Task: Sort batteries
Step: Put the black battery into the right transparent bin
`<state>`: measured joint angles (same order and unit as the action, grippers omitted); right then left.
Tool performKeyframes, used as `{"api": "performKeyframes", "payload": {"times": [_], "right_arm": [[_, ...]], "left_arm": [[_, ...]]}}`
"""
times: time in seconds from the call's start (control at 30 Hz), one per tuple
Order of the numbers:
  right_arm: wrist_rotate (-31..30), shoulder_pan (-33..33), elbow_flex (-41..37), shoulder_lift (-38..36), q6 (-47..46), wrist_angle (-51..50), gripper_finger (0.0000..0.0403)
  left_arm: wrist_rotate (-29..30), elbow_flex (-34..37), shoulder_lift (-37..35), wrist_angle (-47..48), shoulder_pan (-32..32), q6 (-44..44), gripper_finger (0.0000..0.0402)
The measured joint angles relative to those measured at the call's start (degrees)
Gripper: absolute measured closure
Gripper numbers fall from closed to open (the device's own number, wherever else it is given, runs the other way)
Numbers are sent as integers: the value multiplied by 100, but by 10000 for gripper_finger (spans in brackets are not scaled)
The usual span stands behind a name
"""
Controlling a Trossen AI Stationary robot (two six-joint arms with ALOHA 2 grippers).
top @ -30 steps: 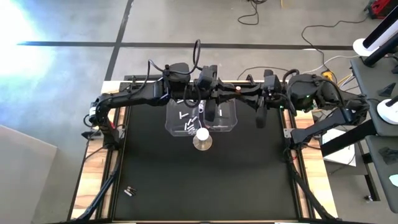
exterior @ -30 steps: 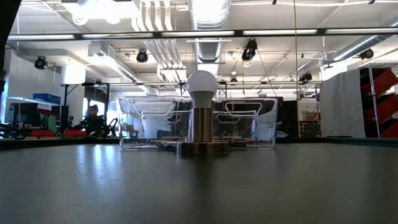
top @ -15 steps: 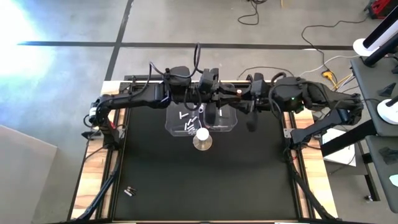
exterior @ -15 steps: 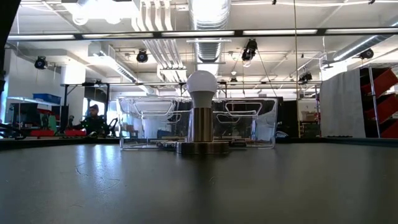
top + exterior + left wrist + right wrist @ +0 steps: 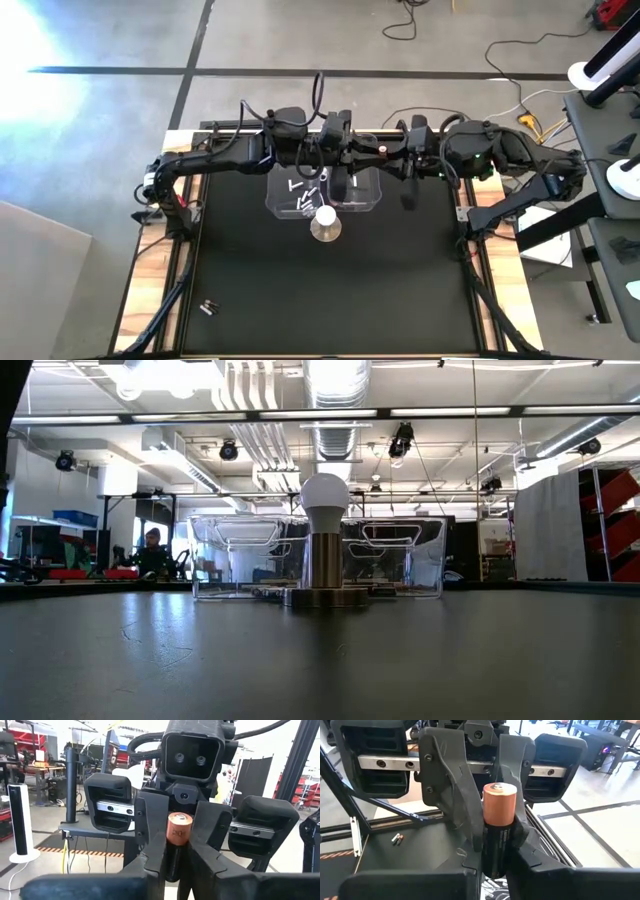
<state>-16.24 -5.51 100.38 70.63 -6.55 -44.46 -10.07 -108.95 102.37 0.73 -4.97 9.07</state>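
Copper-topped battery (image 5: 499, 815) pinched between both grippers above clear bins (image 5: 325, 190): left gripper (image 5: 172, 842) and right gripper (image 5: 495, 845) each clamp it. We judge handover; release one side only once other grips firm.

The table (image 5: 250, 270) is viewed from directly overhead in the high view, with both arms and the surrounding floor taken in from far off. A level look across the tabletop into the room behind is given by the low view, set at table height. The clear bins (image 5: 400, 555) and the white bulb on its round base (image 5: 324, 540) are shared by these two views. Each wrist view is aimed close-up at the opposite arm's gripper, and a copper-topped battery (image 5: 499, 827) is seen between the fingers in both.
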Motion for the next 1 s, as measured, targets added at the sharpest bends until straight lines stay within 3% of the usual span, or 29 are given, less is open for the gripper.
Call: {"api": "performKeyframes", "payload": {"times": [0.27,0.47,0.77,1.0], "right_arm": [[82,285,53,100,148,7,359],[984,1079,49,638,387,-332,359],[1070,2201,239,2381,886,-1888,359],[1738,2638,4,3004,916,-1609,359]], "left_arm": [[-64,2,-404,981,-164,-333,291],[534,2,-1303,2864,-282,-710,255],[780,43,-2389,5357,-245,-207,249],[792,697,-2805,6792,-234,197,251]]}}
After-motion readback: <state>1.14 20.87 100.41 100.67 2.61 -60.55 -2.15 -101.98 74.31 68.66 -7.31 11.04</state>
